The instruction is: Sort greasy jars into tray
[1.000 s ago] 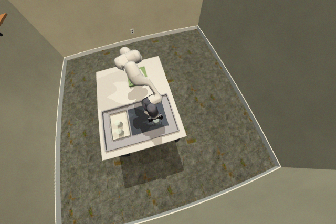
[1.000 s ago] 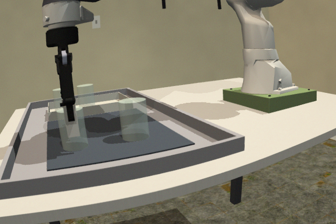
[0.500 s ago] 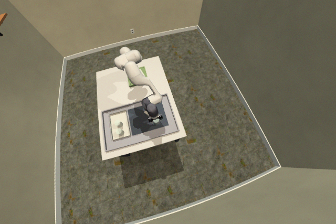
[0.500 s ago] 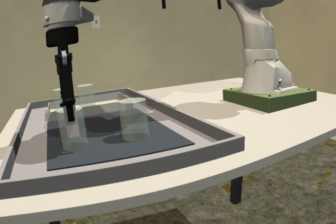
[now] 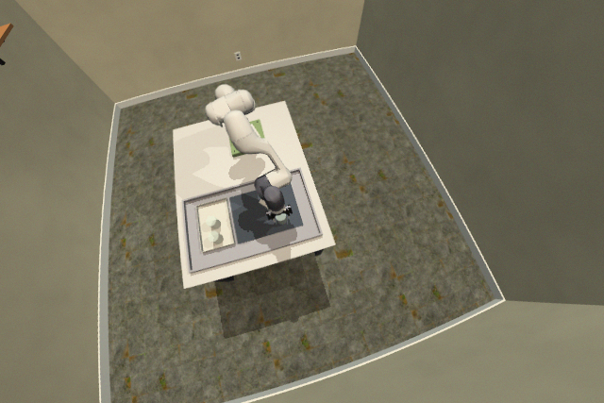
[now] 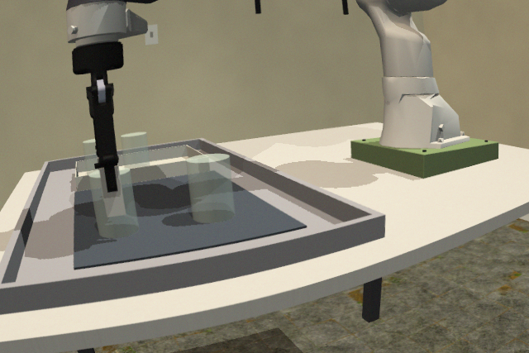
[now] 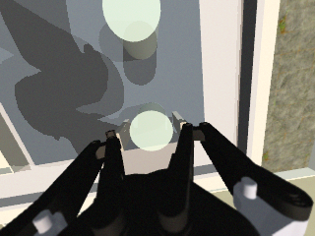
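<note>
At left in the top view, a far jar (image 5: 211,221) (image 6: 135,144) and a near jar (image 5: 214,236) (image 6: 88,153) are standing in the tray (image 5: 199,230) (image 6: 188,146), while the hand (image 5: 279,213) (image 6: 111,189) (image 7: 152,122) is reaching toward a third jar (image 5: 280,218) (image 6: 117,222) (image 7: 152,132) at right. Across the exterior view, that jar and a fourth jar (image 6: 212,195) (image 7: 132,17) are standing on the mat (image 5: 296,220) (image 6: 170,240) (image 7: 182,49), left and right. Down the wrist view, the hand is straddling the third jar, partly open.

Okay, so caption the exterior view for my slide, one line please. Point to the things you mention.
Black pincer (image 6: 111,187) (image 7: 152,122) lowered around one glass jar (image 7: 152,131) on the dark mat (image 6: 256,212) (image 7: 182,88), a second jar (image 6: 211,188) (image 7: 131,17) standing nearby.

High overhead far view, low close tableside view, downward claw view, mat shared.
</note>
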Robot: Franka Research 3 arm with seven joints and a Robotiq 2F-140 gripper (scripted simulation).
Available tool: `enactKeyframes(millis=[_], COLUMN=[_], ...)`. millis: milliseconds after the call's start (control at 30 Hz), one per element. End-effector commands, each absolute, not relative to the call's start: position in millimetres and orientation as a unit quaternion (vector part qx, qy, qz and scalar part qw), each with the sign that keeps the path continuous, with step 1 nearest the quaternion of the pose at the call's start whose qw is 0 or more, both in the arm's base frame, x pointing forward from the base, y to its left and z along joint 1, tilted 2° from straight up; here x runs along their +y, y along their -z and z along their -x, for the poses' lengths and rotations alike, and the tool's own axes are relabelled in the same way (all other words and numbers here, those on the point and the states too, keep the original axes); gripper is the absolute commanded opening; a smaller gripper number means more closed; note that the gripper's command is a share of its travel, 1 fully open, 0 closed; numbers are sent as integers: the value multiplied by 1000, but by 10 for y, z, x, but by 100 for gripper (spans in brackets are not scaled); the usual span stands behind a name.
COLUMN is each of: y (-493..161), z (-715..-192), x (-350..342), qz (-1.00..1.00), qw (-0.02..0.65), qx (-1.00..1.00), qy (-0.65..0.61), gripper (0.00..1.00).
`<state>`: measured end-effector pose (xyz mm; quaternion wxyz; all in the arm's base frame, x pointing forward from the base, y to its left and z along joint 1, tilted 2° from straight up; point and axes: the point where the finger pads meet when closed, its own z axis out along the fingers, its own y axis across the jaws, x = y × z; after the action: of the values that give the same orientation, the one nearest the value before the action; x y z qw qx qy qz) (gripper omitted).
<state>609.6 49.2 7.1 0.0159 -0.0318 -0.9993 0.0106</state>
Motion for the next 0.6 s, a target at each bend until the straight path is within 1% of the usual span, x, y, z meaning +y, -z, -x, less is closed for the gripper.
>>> enactKeyframes(millis=[0,367,400,567], y=[-63,-63,-63,-63], z=[-6096,-6096,-6096,-6096], x=[486,486,486,486], qz=[33,33,33,33], qw=[15,15,15,15], qx=[-999,-999,-999,-999], qy=[-12,-12,-12,-12], gripper=[54,54,51,51])
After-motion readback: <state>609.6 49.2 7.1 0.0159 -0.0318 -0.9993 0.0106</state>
